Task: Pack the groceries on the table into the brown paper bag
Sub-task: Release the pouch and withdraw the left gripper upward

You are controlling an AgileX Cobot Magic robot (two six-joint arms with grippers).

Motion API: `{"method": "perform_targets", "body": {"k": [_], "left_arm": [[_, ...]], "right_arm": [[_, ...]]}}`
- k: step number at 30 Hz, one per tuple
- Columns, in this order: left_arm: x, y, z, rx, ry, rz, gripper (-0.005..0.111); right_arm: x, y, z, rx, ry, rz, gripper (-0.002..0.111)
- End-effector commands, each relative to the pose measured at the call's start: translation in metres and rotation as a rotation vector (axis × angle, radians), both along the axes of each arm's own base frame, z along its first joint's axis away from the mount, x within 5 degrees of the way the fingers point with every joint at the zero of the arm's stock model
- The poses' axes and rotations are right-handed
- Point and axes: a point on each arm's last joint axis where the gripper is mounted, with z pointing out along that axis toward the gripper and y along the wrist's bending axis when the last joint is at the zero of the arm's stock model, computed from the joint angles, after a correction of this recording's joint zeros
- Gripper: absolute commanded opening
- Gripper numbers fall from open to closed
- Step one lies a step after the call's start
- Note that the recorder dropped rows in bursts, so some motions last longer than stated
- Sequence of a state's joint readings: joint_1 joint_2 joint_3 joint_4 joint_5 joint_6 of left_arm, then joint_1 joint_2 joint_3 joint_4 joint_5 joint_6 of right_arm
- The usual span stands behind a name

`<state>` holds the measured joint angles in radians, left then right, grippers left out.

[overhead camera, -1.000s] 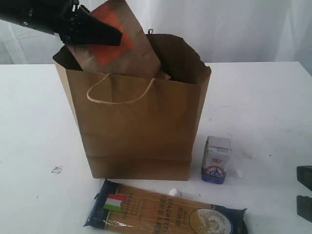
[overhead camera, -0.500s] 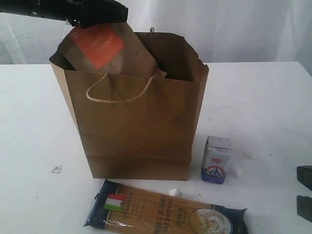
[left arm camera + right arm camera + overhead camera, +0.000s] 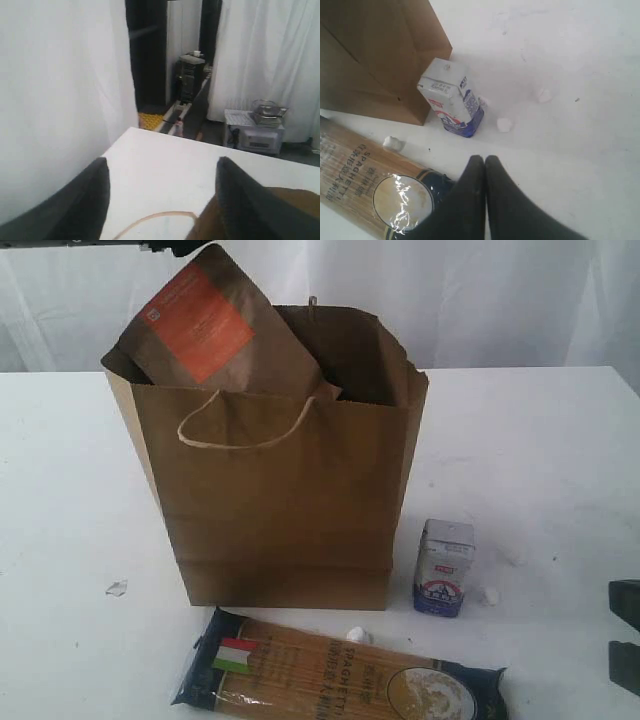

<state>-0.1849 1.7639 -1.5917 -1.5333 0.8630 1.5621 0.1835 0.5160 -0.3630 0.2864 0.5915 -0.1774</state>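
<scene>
The brown paper bag (image 3: 285, 500) stands upright mid-table. The brown pouch with orange label (image 3: 200, 325) leans in its open top, half sticking out, with nothing holding it. My left gripper (image 3: 162, 167) is open and empty above the table (image 3: 540, 440), with a cord handle (image 3: 155, 218) below it. In the exterior view it is almost out of frame at the top. The small white-blue carton (image 3: 444, 567) stands right of the bag. The spaghetti packet (image 3: 340, 675) lies in front. My right gripper (image 3: 485, 159) is shut and empty, near the carton (image 3: 452, 97) and the packet (image 3: 365, 177). Jar, can and bottle are hidden.
Small white crumbs lie around the carton (image 3: 491, 594), by the packet (image 3: 357, 634) and left of the bag (image 3: 116, 587). White curtains hang behind the table. Dark parts of the right arm (image 3: 625, 635) show at the right edge.
My left gripper has let go of the pouch and risen out of the top of the exterior view. The pouch stays leaning in the bag. The right arm has not moved.
</scene>
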Motion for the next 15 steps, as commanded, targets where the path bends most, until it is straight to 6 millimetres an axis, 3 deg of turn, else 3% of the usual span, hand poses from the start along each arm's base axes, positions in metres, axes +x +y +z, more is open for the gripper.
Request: {"method": "perform_targets", "body": {"k": [1,4,9,15], "left_arm": [[0.006,0.018,0.031,-0.014,-0.119,0.178,0.059],[0.007,0.037,0.05,-0.017,-0.166,0.319,0.042],[-0.001,0.064,0.07,-0.071,-0.114,0.421,0.0],[0.001,0.098,0.087,-0.184,-0.028,0.712,0.0]], "right_arm": [[0.001,-0.001,-0.001,-0.005,-0.006,-0.005,0.0],[0.001,-0.001,-0.001,-0.005,-0.006,-0.005,0.0],[0.001,-0.001,-0.001,-0.005,-0.006,-0.005,0.0],[0.001,-0.001,0.0,-0.002,-0.008,-0.006,0.0]]}}
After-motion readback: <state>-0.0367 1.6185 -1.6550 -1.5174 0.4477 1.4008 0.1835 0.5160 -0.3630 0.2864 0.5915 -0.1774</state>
